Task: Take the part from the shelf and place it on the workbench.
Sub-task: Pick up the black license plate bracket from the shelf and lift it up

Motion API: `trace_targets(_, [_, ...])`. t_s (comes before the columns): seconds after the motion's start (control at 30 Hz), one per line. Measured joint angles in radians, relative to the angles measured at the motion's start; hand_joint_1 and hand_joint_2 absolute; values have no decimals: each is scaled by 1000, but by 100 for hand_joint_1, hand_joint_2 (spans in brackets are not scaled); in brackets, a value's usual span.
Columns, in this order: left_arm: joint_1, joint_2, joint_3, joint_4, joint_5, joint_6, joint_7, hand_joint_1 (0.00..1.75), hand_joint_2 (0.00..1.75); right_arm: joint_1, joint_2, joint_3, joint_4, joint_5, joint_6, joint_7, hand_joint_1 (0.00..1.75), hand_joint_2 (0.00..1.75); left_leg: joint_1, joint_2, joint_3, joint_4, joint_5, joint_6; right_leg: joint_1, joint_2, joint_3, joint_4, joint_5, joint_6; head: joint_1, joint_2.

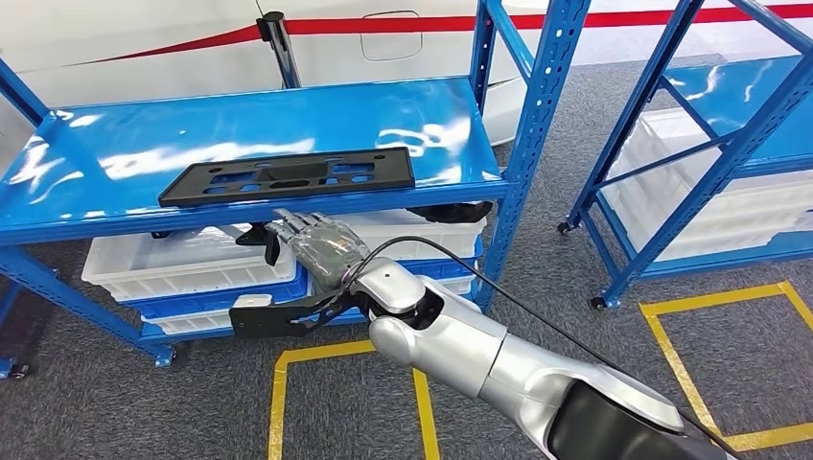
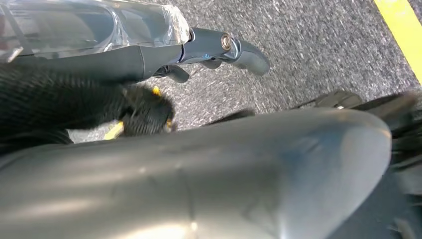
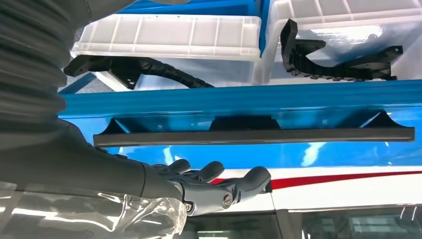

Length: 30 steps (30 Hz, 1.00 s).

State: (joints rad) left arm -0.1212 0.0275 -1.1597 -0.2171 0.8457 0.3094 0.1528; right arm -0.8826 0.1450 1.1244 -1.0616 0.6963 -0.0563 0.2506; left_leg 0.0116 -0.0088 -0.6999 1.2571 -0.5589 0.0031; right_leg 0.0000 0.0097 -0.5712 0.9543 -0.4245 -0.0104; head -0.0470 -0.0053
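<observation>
My right hand (image 1: 316, 244) reaches toward the shelf (image 1: 86, 206), fingers spread and holding nothing.
The part (image 1: 288, 174) lies flat near the shelf's front edge, just beyond my fingertips; my left hand (image 2: 219, 47) hangs over the floor, fingers loosely curled, empty.

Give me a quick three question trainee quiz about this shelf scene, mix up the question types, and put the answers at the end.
1. True or false: the right hand already grips the black part.
2. Multiple choice: the black part lies on A) the top blue shelf, B) a white bin, C) the floor.
3. Fill in: the right hand sits at the shelf's ____ edge, just below the part.

Key: 1 false, its fingers are spread and hold nothing; 2 A; 3 front.
</observation>
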Motion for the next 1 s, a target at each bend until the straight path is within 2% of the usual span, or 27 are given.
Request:
trace_targets(0.03, [0,0,0,0,0,0,0,0,0,1,1,0,0,4,0,0,0,175,1,0,-8,-3,18,-2,0,1,5,0,-4,1,0,0])
trace_targets(0.07, [0,0,0,0,0,0,0,0,0,1,2,0,0,9,-1,0,0,175,2,1,5,-46,54,-4,0,1,11,1,-9,2,-1,0])
trace_targets(0.13, [0,0,0,0,-1,0,0,0,0,0,5,1,0,16,-2,0,0,175,3,2,67,-194,133,-3,1,3,24,2,-20,10,-2,0])
trace_targets(0.17, [-1,0,0,0,-1,0,0,0,0,-2,6,1,0,17,-2,0,0,175,2,2,91,-249,154,1,4,5,27,3,-25,14,-4,0])
trace_targets(0.2, [-1,0,0,0,-1,0,0,0,0,-2,8,1,0,18,-3,0,0,175,1,2,106,-281,162,6,6,6,29,4,-29,18,-6,0])
trace_targets(0.3, [-1,-1,0,0,-1,-1,1,0,0,-4,12,1,0,19,-3,0,0,175,-1,0,114,-293,157,25,6,6,31,6,-38,30,-10,0])
trace_targets(0.37, [-1,-1,0,0,-4,-1,1,0,0,-5,14,1,0,19,-3,0,0,175,2,0,122,-296,154,38,4,3,14,53,-66,41,-10,0])
trace_targets(0.4, [-1,-1,0,0,-5,-1,1,0,0,-6,15,1,0,19,-3,0,0,175,3,1,126,-297,151,43,2,1,-14,111,-92,46,-9,0])
trace_targets(0.47, [-1,-1,0,0,-5,-1,1,0,0,-5,15,1,0,19,-3,0,0,175,4,1,132,-297,145,49,-2,1,-96,257,-143,53,-9,0])
trace_targets(0.5, [0,-1,0,0,-5,-1,1,0,0,-4,15,1,0,19,-3,0,0,175,4,1,136,-297,142,50,-4,0,-129,306,-150,55,-9,0])
trace_targets(0.53, [0,-1,0,0,-5,-1,1,0,0,-3,15,2,0,19,-3,0,0,175,4,0,140,-297,138,50,-6,0,-143,315,-137,57,-9,0])
trace_targets(0.57, [0,-1,0,0,-5,-1,1,0,0,-3,15,2,0,19,-3,0,0,175,5,-2,146,-297,133,48,-8,-1,-135,280,-104,57,-9,0])
trace_targets(0.63, [0,-1,0,0,-6,-1,1,0,0,-4,16,2,0,20,-3,-1,0,175,5,-5,160,-297,123,41,-10,-3,-76,136,-22,56,-9,0])
trace_targets(0.67, [-1,-1,0,0,-6,-1,1,0,0,-5,18,2,0,21,-3,-1,0,175,4,-6,164,-296,118,36,-9,-3,-49,73,3,53,-8,0])
trace_targets(0.7, [-1,-1,0,0,-6,-1,1,0,0,-6,19,2,0,22,-3,-1,0,175,2,-7,165,-296,114,30,-7,-3,-33,34,13,50,-8,0])
trace_targets(0.8, [-1,-1,0,0,-6,-1,1,0,0,-8,22,2,0,22,-3,-1,0,175,3,-6,166,-303,108,12,-5,-1,-27,13,9,32,-8,0])
trace_targets(0.87, [-2,-1,0,0,-6,-1,1,0,0,-10,25,2,0,24,-3,-2,0,175,5,-3,151,-267,87,1,-9,0,-18,6,7,19,-9,0])
trace_targets(0.9, [-2,-1,0,0,-6,-1,1,0,0,-11,27,2,0,26,-3,-3,0,175,6,-1,125,-217,64,-3,-11,-1,-12,3,5,13,-11,0])
trace_targets(0.97, [-3,-1,0,0,-6,-1,1,0,0,-10,29,2,1,31,-3,-3,0,175,6,0,44,-73,16,-8,-8,-1,-5,3,-2,6,-12,0])
trace_targets(1.0, [-3,-1,0,0,-6,-1,1,0,0,-7,29,3,3,36,-3,-3,0,175,6,0,7,-18,7,-10,-6,0,-1,3,-7,4,-12,0])
